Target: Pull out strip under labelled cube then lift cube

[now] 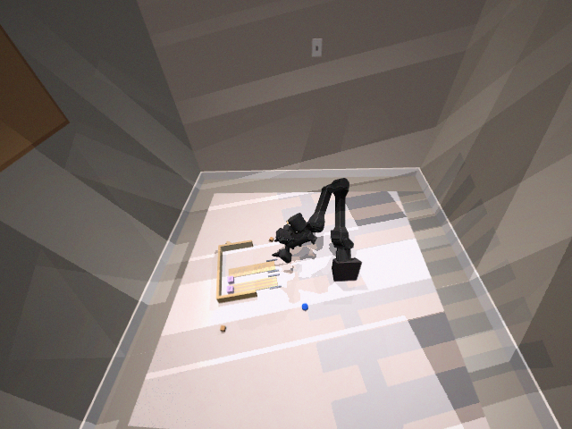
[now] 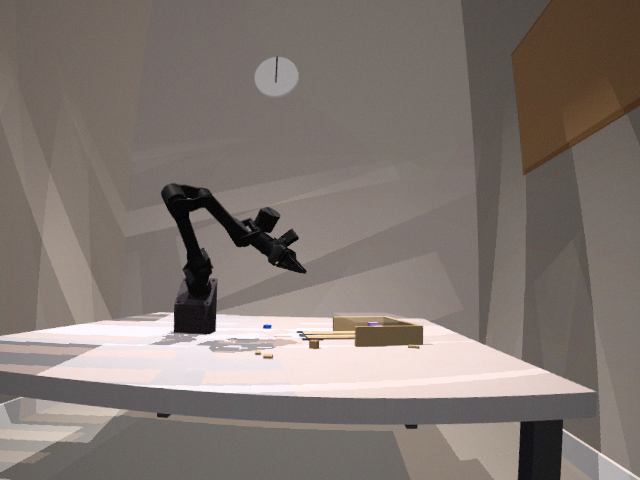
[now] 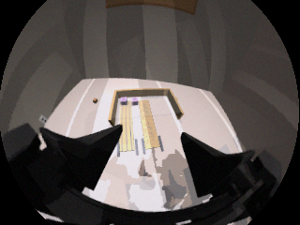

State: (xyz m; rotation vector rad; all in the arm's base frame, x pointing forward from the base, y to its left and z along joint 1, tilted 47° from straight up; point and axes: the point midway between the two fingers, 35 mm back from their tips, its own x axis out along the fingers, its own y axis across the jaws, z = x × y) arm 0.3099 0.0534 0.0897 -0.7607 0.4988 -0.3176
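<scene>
Pale pinkish-white, the desk [image 1: 258, 369] [image 2: 361, 372] has a dark leg [image 2: 540, 449] below its near right corner in the exterior view. A round clock [image 2: 276, 76] and orange-brown panel [image 1: 28, 96] [image 2: 573, 82] [image 3: 152, 6] hang on grey-brown walls. Toward the desk's far right corner, two lilac cubes [image 1: 230, 280] [image 2: 372, 324] [image 3: 124, 100] sit at the strips' [image 1: 251, 269] [image 2: 330, 335] [image 3: 127, 127] inner ends; labels are unreadable. The pincer [image 1: 274, 246] [image 2: 305, 271] [image 3: 153, 131] hovers, spread wide.
</scene>
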